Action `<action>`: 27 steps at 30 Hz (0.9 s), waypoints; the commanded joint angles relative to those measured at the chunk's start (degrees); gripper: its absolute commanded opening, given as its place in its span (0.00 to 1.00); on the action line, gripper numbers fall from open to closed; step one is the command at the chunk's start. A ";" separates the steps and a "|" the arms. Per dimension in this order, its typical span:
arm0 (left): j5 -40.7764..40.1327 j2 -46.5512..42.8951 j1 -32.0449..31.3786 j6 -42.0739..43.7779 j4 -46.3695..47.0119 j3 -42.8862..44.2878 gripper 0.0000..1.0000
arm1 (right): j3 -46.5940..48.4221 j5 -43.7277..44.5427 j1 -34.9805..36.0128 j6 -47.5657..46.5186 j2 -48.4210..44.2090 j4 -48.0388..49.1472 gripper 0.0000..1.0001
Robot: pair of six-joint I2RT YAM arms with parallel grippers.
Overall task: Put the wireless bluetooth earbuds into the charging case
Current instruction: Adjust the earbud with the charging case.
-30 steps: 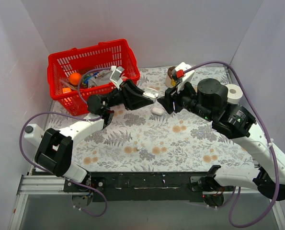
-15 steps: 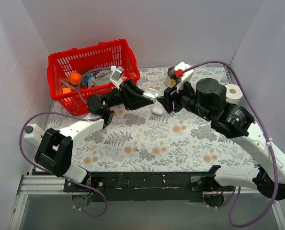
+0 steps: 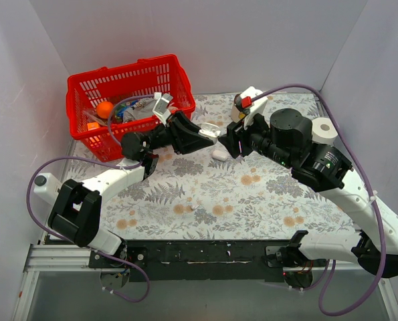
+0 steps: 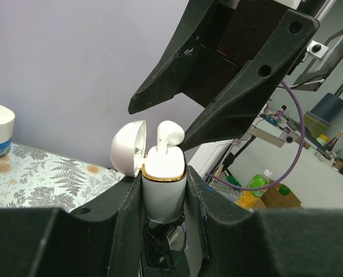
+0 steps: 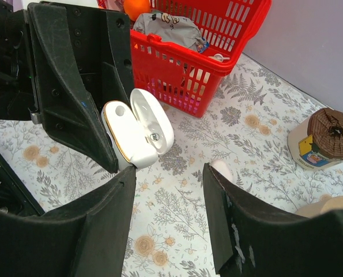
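Observation:
My left gripper (image 3: 211, 134) (image 4: 164, 180) is shut on the white charging case (image 4: 164, 187) and holds it above the table with its lid (image 4: 128, 147) swung open. One white earbud (image 4: 170, 133) stands in the case with its head sticking out. The right wrist view shows the case (image 5: 125, 138) and its open lid (image 5: 155, 124) between the left fingers. My right gripper (image 3: 229, 142) (image 5: 168, 193) is open and empty, its fingertips just right of the case. A small white rounded object (image 3: 220, 154) (image 5: 220, 168) lies on the table below the grippers; I cannot tell whether it is an earbud.
A red basket (image 3: 78, 87) with an orange ball and other items stands at the back left. A brown-topped tub (image 5: 324, 135) stands at the back. A toilet roll (image 3: 327, 129) stands at the right. The tablecloth is floral.
My right arm has shifted a little to the left, toward the case. The left gripper and case have stayed put.

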 commanded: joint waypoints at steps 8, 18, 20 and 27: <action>1.46 -3.08 0.10 2.69 17.07 -1.03 0.00 | 3.75 1.12 0.05 -2.46 0.84 1.98 0.58; 1.81 -3.08 0.18 4.10 16.27 -1.56 0.00 | 4.98 0.51 0.05 -2.47 1.98 1.81 0.58; 1.81 -3.17 0.10 4.45 15.92 -1.64 0.00 | 5.16 0.42 0.05 -2.38 2.07 1.72 0.58; 1.46 -2.73 0.01 5.76 15.05 -1.82 0.00 | 6.30 -1.16 0.05 -2.11 2.86 1.72 0.58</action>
